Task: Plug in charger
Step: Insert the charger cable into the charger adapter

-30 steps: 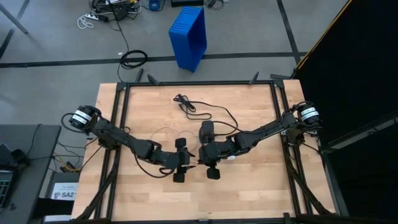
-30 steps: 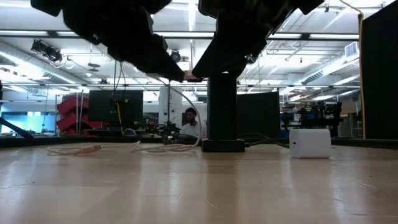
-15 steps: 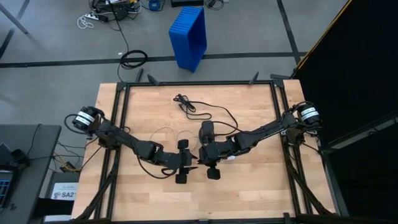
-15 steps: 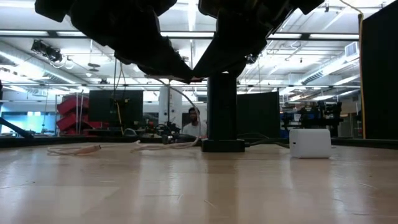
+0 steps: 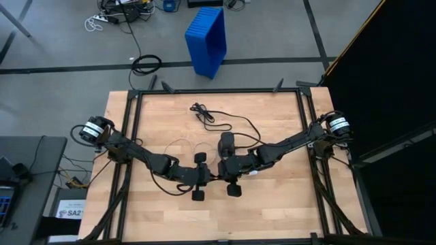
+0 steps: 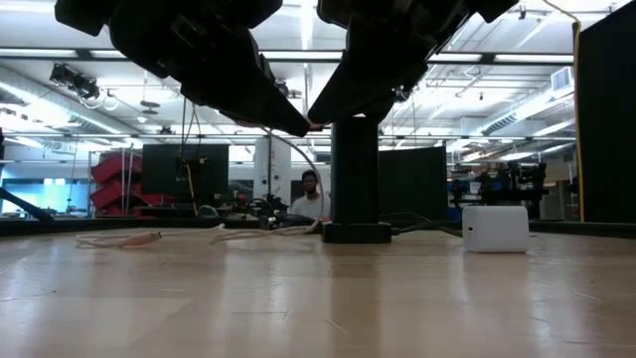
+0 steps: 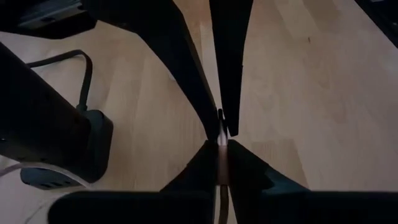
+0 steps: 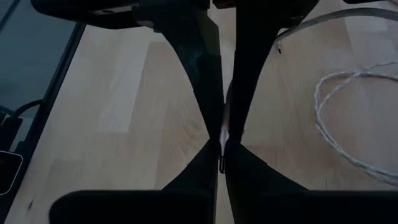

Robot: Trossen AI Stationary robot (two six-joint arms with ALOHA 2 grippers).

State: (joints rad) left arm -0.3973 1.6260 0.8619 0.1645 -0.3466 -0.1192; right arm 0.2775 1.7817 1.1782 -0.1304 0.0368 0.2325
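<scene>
Meeting tip to tip above the middle of a pale wooden table [image 5: 272, 211]: left gripper [image 7: 221, 163] and right gripper [image 8: 221, 155], both held clear of the wood.

Left gripper pinched together on a thin, flat, coppery cable connector [image 7: 221, 155], gripped edge-on between the dark fingers. Right gripper also fully closed, tips pressed nose to nose against the left one's; cannot tell whether also nipping the connector's far end.

Trailing from the meeting point, a white braided cable [image 8: 348, 124] lying in loose loops on the wood. Off to one side at table level, well apart from both grippers, a small white charger block [image 6: 495, 228] standing upright. Just beside the grippers, a black power brick [image 7: 62, 149] with its own dark cord.

Judged for handling: connector light, small and rigid, but slim and smooth enough to twist or slip in a pinch; best held across the flat faces, just behind the metal tip, leaving the tip free to enter a socket. Cable soft and limp, no help in steering, likely to drag and tug sideways. Charger block light and smooth, liable to slide or tip under a push; best braced across its broad sides while mating.
</scene>
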